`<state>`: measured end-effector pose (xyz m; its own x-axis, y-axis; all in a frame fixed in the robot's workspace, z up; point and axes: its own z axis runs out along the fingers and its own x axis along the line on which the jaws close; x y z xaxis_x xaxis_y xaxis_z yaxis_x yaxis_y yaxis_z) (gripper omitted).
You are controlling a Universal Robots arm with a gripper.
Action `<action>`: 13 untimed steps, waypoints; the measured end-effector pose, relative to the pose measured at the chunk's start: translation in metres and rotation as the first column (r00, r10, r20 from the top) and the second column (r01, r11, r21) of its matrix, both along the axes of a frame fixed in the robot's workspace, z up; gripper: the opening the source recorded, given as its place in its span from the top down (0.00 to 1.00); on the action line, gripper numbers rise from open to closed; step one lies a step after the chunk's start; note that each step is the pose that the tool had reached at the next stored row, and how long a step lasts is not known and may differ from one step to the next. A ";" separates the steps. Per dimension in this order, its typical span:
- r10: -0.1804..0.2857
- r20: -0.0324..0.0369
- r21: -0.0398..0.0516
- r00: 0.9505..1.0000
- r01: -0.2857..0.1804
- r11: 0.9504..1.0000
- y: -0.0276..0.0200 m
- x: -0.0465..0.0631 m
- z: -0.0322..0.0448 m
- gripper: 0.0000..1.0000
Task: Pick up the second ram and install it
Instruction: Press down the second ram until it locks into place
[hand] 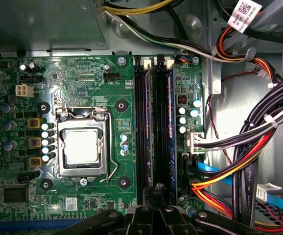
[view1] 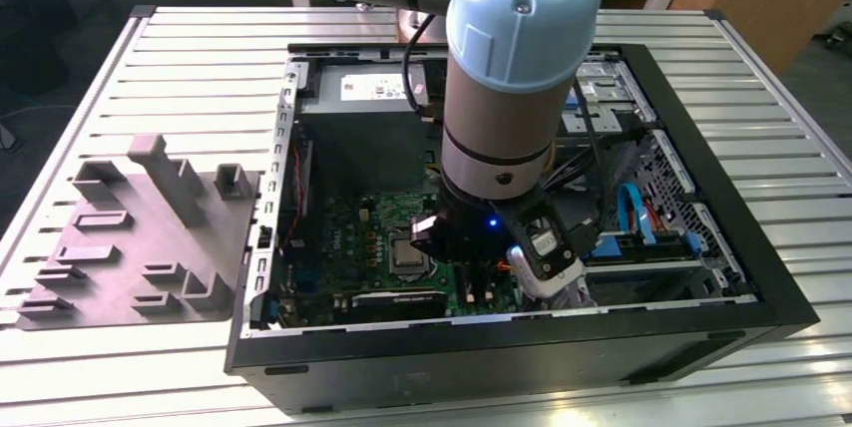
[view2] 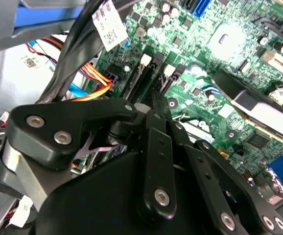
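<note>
In the exterior view, the arm [view1: 513,78] reaches down into an open computer case [view1: 745,247] that lies on a slatted metal table [view1: 174,58]. The tool [view1: 460,242] is low over the green board [view1: 366,237], toward the case's near wall. On the exterior view's left, right beside the case, a grey moulded fixture plate [view1: 127,247] rests on the table.

In the second wrist view, the tool's black linkage [view2: 156,147] narrows to a point just above the long black slots [view2: 144,81] of the board; orange and black cables [view2: 90,88] run beside them. Its fingers grip nothing.

In the first wrist view, the tool [hand: 158,188] hangs over the end of the slots [hand: 141,122], beside the processor socket [hand: 82,147]. The second ram [hand: 161,122] appears as a dark strip standing in the slot right under the tool, though whether it is fully seated I cannot tell.
</note>
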<state>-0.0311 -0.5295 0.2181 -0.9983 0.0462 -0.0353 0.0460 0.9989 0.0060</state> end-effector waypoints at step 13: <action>0.000 0.000 0.000 1.000 0.000 1.000 -0.0002 0.000 -0.0027 0.90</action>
<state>-0.0311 -0.5297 0.2154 -0.9983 0.0462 -0.0352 0.0460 0.9989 0.0060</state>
